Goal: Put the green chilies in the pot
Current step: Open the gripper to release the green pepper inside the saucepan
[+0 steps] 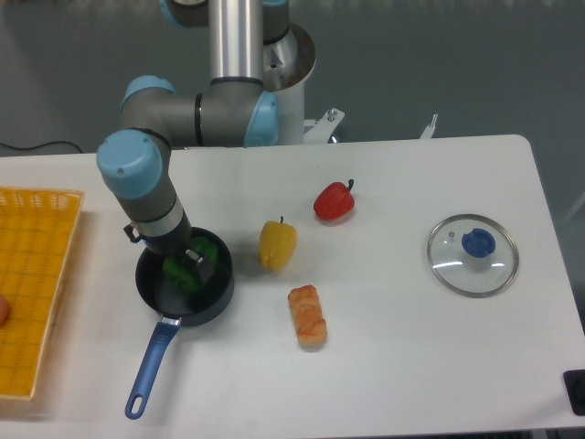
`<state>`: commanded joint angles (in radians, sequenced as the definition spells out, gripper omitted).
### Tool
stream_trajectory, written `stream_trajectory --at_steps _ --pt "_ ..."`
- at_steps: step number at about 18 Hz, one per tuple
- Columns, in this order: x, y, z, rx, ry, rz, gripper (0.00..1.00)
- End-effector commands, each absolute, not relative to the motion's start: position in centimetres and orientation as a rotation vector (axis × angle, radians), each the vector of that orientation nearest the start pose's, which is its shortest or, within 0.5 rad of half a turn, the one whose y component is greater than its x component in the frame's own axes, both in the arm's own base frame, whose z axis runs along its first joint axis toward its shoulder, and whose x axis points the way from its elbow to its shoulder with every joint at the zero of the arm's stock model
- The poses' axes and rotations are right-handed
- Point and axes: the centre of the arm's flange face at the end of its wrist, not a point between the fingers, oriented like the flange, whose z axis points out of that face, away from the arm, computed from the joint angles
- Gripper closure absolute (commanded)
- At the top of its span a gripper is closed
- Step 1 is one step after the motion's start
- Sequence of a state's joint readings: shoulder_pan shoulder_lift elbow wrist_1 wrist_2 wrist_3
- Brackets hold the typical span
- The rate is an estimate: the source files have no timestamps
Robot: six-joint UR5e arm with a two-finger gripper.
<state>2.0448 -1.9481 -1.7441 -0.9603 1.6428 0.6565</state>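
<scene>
The green chilies [185,268] are a glossy bright green lumpy pepper, held low inside the pot [219,294]. The pot is a small dark grey saucepan at the left of the table, with a long blue handle [150,367] pointing toward the front edge. My gripper [189,262] reaches down into the pot from above and is shut on the chilies. Green shows on both sides of its fingers. The arm's wrist hides the pot's back rim.
A yellow pepper [278,244] stands just right of the pot, a red pepper [334,201] behind it. An orange bread-like piece [308,316] lies in front. A glass lid with a blue knob [473,254] rests at the right. A yellow basket [32,293] fills the left edge.
</scene>
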Motion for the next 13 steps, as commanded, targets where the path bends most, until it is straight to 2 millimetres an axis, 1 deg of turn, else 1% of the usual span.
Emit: stream_trajectory --at_steps 1,4,7,9,10,13 --pt "-16.1 58.9 25.6 -3.118 0.28 0.147 0.28" --pt "-15.5 59.4 24.8 -3.118 0.296 0.148 0.26" --pt "-15.5 59.4 24.7 -3.117 0.291 0.151 0.18" --pt "-15.5 59.4 24.7 -3.118 0.284 0.151 0.16" --pt "-15.5 59.4 24.7 -3.117 0.284 0.152 0.11" --pt "-15.6 59.5 25.0 -3.114 0.284 0.155 0.04"
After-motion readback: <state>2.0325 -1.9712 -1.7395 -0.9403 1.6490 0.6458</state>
